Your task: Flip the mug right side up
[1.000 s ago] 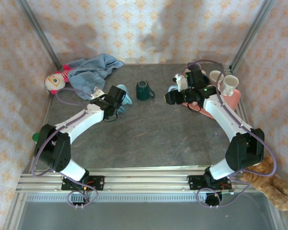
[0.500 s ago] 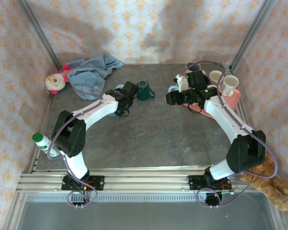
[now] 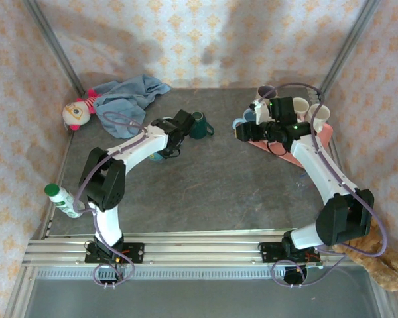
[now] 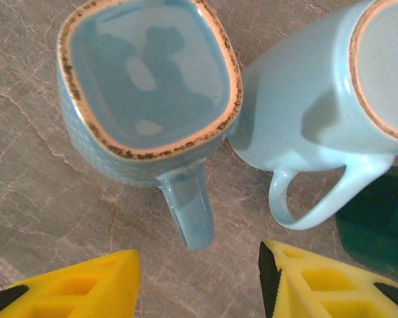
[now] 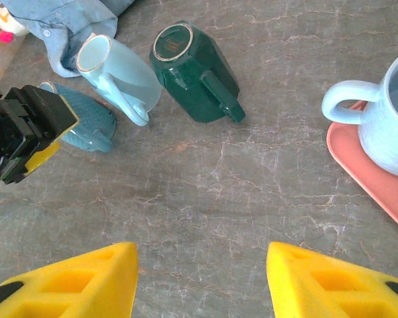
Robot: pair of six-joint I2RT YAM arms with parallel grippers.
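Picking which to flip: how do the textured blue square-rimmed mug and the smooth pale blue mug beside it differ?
The textured blue square-rimmed mug stands mouth down; the smooth pale blue mug shows its base. The textured mug is darker, the pale one lighter. Both handles point toward the left gripper.

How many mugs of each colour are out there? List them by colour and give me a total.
Dark green mug: 1
Light blue mugs: 2
Textured blue mug: 1
Cream mugs: 2
Mug with dark purple inside: 1
Total: 7 mugs
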